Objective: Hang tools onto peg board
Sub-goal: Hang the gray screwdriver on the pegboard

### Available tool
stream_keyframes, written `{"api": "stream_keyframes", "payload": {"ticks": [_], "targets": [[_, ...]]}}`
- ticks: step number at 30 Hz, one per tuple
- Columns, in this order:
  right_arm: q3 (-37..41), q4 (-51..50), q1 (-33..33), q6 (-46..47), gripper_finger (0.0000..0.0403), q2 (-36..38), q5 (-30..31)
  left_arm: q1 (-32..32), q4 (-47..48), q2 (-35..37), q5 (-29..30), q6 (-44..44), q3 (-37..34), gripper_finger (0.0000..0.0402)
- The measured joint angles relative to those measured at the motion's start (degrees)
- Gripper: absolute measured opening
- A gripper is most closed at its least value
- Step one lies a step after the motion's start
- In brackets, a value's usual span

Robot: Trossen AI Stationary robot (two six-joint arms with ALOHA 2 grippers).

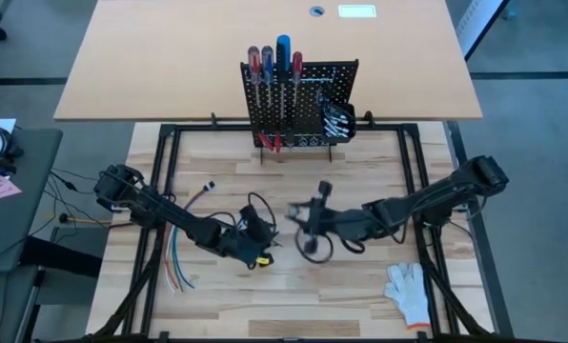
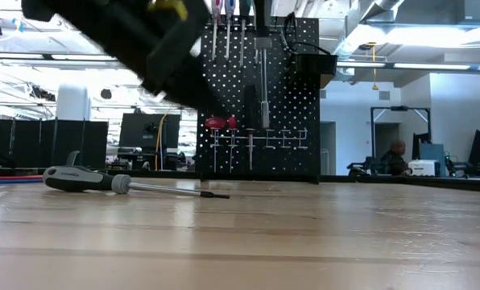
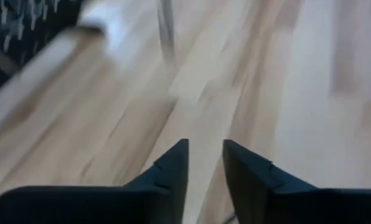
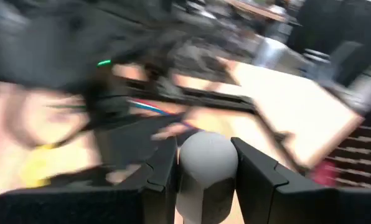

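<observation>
My right pincer (image 4: 204, 174) has its two fingers pressed against a rounded grey handle end, which I take to be the black-and-grey screwdriver (image 2: 83, 179); the left pincer (image 3: 205, 168) stands slightly parted with nothing between its fingers, bare wooden surface (image 3: 285, 81) beyond it. From overhead the two pincers meet near the middle of the surface, both at about 6 o'clock of the peg board (image 1: 298, 105). I judge the screwdriver stiff and fairly light, its weight toward the fat handle, the thin shaft likely slippery, so the handle's thick waist is where I would hold. The peg board stands at 12 o'clock, already carrying red and blue screwdrivers (image 1: 273, 59) along its top. Only the table-level view shows another screwdriver's full length, apparently resting on the surface with the shaft pointing toward 3 o'clock; the overhead view blurs the held one. Only the right wrist view shows the contact on the handle.
</observation>
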State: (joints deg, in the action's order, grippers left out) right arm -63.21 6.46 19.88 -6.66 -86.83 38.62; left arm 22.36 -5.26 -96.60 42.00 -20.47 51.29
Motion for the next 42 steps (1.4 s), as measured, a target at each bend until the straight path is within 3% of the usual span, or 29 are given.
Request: {"api": "stream_keyframes", "payload": {"ticks": [4,10,14,21,27,33,38,42], "targets": [[-2.3,-5.4,-4.0,-2.8,0.0116,0.0,2.8,0.2,10.5,0.0,0.3,-10.2,-0.7,0.0128],[-2.1,-3.2,-13.6,-5.3,0.0116,-0.1,3.6,2.4,6.9,0.0,5.0,-15.7,-6.4,0.0144],[-0.5,3.2,-17.6,-5.8,0.0116,-0.6,3.5,2.6,3.7,0.0,6.1,-15.9,-8.6,0.0144],[4.5,24.3,-20.5,-9.4,0.0116,-0.5,4.9,2.6,1.0,0.0,6.1,-13.4,-8.9,0.0145],[6.8,32.4,-20.5,-13.7,0.0116,-0.5,13.0,2.6,0.6,0.0,6.0,-13.2,-8.9,0.0145],[6.8,32.8,-20.7,-14.2,0.0116,-0.7,11.9,2.6,-0.2,0.0,6.0,-13.2,-8.9,0.0145],[6.2,32.6,-15.9,-14.8,0.0116,-0.7,10.5,2.6,-0.5,0.0,6.9,-11.9,-8.9,0.0145],[6.1,20.4,-9.7,-14.5,0.0116,0.4,4.7,3.8,-2.3,0.0,11.0,-8.7,-8.9,0.0145]]}}
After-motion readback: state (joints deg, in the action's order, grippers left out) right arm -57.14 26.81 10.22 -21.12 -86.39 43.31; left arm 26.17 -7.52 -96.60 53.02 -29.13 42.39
